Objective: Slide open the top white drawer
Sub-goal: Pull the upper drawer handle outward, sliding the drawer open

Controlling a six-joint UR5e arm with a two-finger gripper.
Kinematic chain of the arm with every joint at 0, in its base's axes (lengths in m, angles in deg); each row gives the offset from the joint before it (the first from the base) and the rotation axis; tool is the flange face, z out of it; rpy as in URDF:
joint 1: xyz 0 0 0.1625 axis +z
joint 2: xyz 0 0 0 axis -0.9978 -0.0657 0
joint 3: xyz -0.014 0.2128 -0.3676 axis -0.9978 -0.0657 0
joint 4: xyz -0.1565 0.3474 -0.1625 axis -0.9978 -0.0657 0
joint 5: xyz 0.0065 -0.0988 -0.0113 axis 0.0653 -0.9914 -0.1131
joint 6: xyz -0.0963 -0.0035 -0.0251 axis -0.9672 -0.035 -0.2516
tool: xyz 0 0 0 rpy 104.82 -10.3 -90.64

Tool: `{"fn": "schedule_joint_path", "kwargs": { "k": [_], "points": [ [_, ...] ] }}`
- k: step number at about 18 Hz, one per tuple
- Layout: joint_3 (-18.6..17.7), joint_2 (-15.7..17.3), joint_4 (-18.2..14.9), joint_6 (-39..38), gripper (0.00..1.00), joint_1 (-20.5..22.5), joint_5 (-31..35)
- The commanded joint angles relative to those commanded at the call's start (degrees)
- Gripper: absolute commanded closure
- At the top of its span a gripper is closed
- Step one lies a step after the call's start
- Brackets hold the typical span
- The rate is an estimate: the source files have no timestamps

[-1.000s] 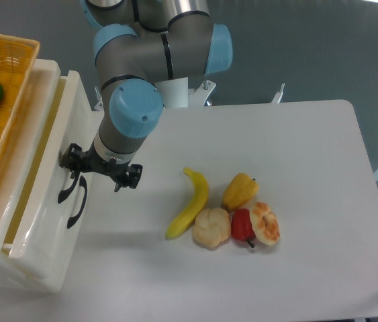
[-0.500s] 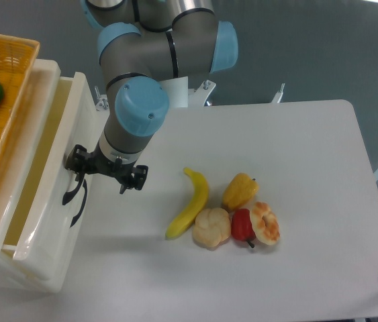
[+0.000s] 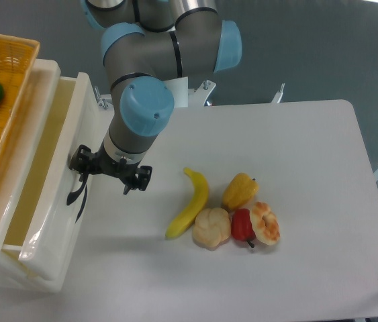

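The top white drawer [image 3: 54,168] stands partly pulled out at the left edge of the surface [image 3: 296,168], below an orange basket [image 3: 4,74]. The end effector [image 3: 84,169] sits at the drawer's black handle [image 3: 78,194]; its fingers are open and do not grip the handle. A banana [image 3: 190,203], yellow pepper [image 3: 240,191] and red pepper [image 3: 242,225] lie mid-surface.
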Motion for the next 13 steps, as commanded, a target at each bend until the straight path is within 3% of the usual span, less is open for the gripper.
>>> {"fn": "schedule_joint_path", "kwargs": {
  "k": [13],
  "points": [
    [0.6,-0.4,0.4,1.1,0.0,0.7,0.3]
  ]
}}
